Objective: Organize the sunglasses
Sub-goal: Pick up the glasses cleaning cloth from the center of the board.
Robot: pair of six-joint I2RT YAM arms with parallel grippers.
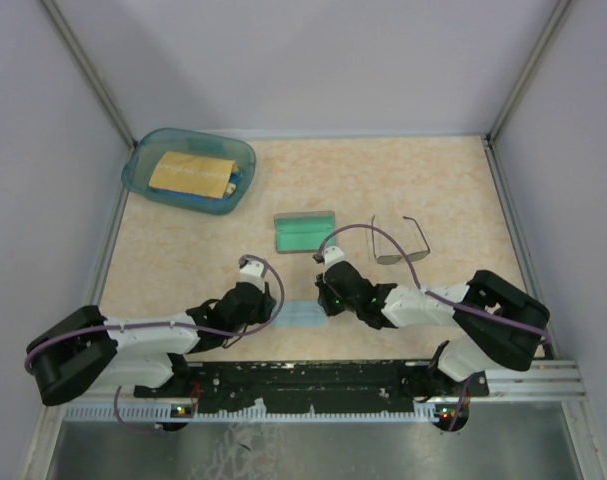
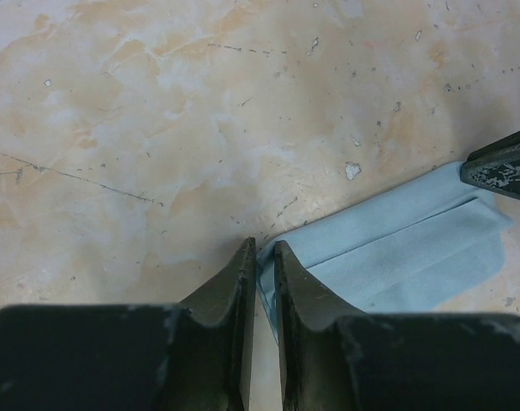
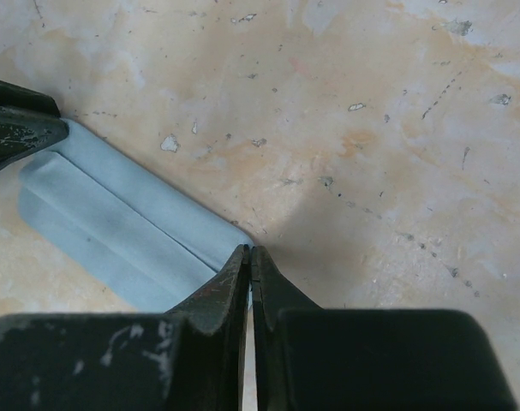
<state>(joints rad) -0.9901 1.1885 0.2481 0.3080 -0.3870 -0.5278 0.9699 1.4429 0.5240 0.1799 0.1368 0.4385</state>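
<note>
Tabletop (image 1: pixel 183 260) near edge: left end effector (image 2: pixel 261 265) still closing & right end effector (image 3: pixel 249 261) clamped narrow on cloth (image 1: pixel 305 314) ends. Risk, prob.: uneven pull could've slipped a corner, unfolding it.

Beige marbled tabletop (image 1: pixel 453 180), scuffed and speckled. At the far left corner, a teal see-through bin (image 1: pixel 138 172). Near the middle, an open grey case (image 1: pixel 304 231) with teal lining; just right of it and apart from it, the sunglasses (image 1: pixel 390 256), temples unfolded. Toward the near edge, a folded light blue cloth (image 1: pixel 305 314), lying flat.
</note>
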